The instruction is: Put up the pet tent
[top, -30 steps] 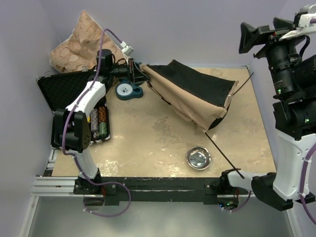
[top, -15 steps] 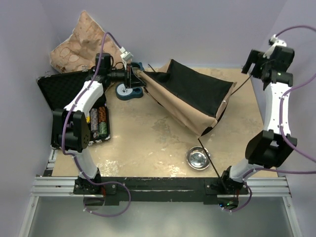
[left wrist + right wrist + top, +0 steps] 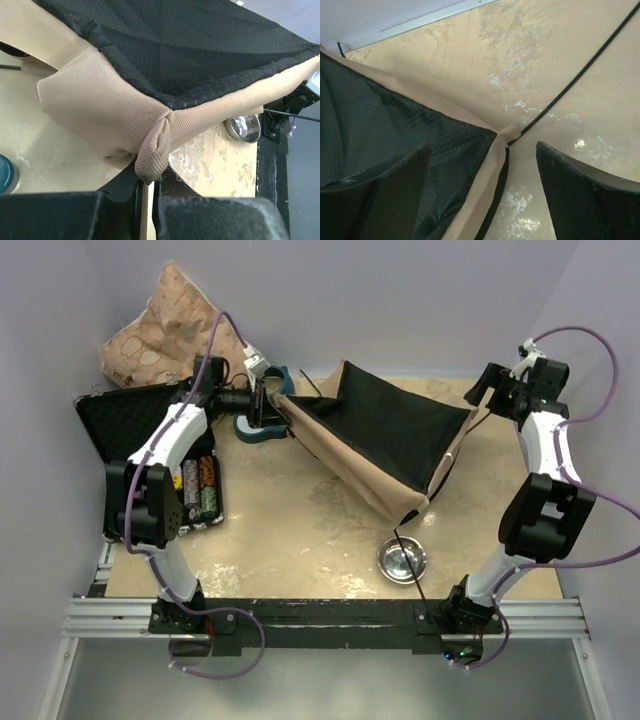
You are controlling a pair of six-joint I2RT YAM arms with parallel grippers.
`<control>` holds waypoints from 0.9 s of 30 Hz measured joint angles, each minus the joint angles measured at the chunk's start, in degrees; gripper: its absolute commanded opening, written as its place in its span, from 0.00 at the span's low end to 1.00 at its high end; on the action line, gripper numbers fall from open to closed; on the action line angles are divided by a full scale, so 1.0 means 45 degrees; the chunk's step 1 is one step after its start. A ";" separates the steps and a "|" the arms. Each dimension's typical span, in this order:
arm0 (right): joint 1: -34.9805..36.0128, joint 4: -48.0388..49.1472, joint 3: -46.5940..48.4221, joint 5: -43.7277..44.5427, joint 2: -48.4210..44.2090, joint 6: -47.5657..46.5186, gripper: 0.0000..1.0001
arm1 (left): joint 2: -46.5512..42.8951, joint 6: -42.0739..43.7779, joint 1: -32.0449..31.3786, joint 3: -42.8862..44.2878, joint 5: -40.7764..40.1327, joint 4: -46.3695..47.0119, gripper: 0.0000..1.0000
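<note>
The pet tent [image 3: 385,440] lies collapsed mid-table, black lining up and tan fabric along its edges. My left gripper [image 3: 268,400] is at its far left corner. In the left wrist view it [image 3: 149,182] is shut on the tan corner loop [image 3: 156,145]. My right gripper [image 3: 487,390] hovers open over the tent's right corner. In the right wrist view that corner [image 3: 502,132] sits between the spread fingers [image 3: 585,185], untouched. A thin dark pole [image 3: 580,75] runs out from it. Another pole [image 3: 410,565] sticks out of the near corner. The entrance hole and pom-pom are hidden.
A tan star-patterned pillow [image 3: 165,335] leans in the far left corner. An open black case [image 3: 130,420] holding several small cylinders [image 3: 200,488] lies on the left. A blue round object [image 3: 250,425] sits by the left gripper. A steel bowl [image 3: 401,559] is near the front.
My right arm swung from close to the camera down to the tent's right corner. The tent shifted left and opened wider, with my left gripper still holding its corner.
</note>
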 measured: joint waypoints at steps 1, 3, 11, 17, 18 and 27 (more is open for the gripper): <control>0.0000 0.0180 -0.0073 -0.0126 0.0194 0.0092 0.89 | 0.0000 0.0146 0.0000 0.0000 -0.0019 -0.0131 0.00; 0.0000 0.0665 -0.0466 -0.0330 0.0607 0.0287 0.88 | 0.0000 0.0505 0.0005 0.0000 -0.0078 -0.0471 0.00; 0.0039 0.1690 -0.1617 -0.0729 0.1564 0.0777 0.46 | 0.0000 0.1700 0.0049 0.0000 -0.0364 -0.1739 0.00; 0.0063 0.2429 -0.1671 -0.1175 0.1535 0.0860 0.00 | 0.0000 0.2429 0.0087 0.0000 -0.0612 -0.2550 0.00; 0.0063 0.2526 -0.1753 -0.1229 0.1457 0.0918 0.00 | 0.0000 0.2521 0.0112 0.0000 -0.0636 -0.2667 0.00; 0.0180 0.2846 -0.2380 -0.1205 0.0359 0.1321 0.00 | -0.0039 0.3774 0.1146 -0.0063 -0.0151 -0.3954 0.24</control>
